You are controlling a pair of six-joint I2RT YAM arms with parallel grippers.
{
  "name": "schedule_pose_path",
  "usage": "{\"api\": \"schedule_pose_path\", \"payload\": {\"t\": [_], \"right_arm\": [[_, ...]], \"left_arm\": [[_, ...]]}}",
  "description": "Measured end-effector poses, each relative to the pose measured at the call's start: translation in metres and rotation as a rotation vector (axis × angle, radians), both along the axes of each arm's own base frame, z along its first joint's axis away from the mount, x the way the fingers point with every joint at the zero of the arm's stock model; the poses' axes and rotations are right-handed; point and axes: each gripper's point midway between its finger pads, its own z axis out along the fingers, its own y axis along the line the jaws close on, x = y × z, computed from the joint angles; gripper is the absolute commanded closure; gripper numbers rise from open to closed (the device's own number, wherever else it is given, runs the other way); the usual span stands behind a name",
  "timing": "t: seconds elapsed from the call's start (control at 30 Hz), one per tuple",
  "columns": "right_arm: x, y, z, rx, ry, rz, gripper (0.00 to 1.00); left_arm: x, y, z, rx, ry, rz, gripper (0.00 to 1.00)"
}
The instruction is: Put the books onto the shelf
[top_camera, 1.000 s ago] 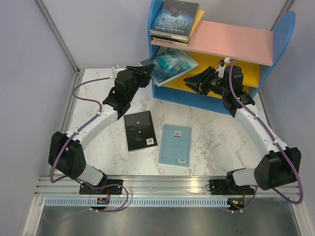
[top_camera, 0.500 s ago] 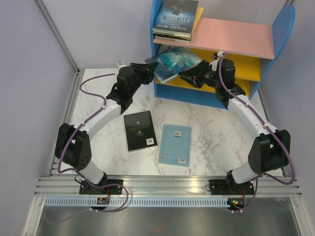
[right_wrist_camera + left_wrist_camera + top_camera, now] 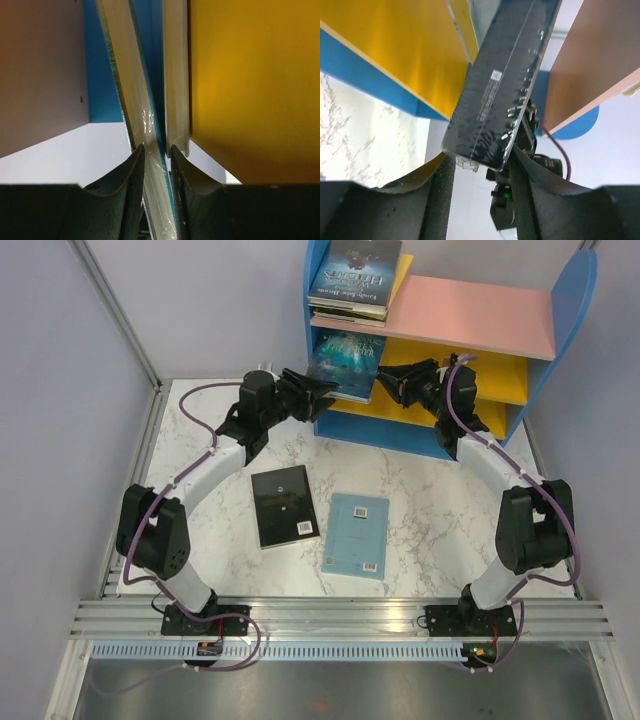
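One shelf (image 3: 470,315), one black book (image 3: 284,505), one pale blue book (image 3: 357,534), one teal book (image 3: 345,360), one stack (image 3: 355,280) of uncertain count.

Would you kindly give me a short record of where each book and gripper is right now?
shelf: small bookcase with blue sides, pink top, yellow lower boards
top board: stack of paperbacks at left end
middle tier: teal-blue paperback, tilted
right gripper: shut on teal-blue paperback
left gripper: fingers straddle that book's end; grip unclear
marble table: black paperback, pale blue paperback, flat, apart
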Motion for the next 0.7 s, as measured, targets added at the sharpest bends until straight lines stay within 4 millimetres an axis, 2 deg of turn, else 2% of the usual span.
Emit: {"api": "schedule_pose_path", "payload": {"t": [0.2, 0.37, 0.6, 0.7], "right_arm": [[0.008, -0.001, 0.006, 0.056, -0.009, -0.039, 0.67], [0.013, -0.001, 0.008, 0.067, -0.019, -0.048, 0.67], [0.017, -0.003, 0.009, 0.072, -0.018, -0.065, 0.67], [0.017, -0.003, 0.009, 0.071, -0.018, -0.066, 0.67]], "left_arm": [[-0.010, -0.006, -0.004, 0.051, -0.004, -0.078, 0.49], [-0.002, -0.016, 0.005, 0.068, -0.027, -0.120, 0.55], [0.013, -0.019, 0.020, 0.061, -0.045, -0.120, 0.78], [0.020, -0.021, 0.021, 0.063, -0.040, -0.118, 0.82]]}}
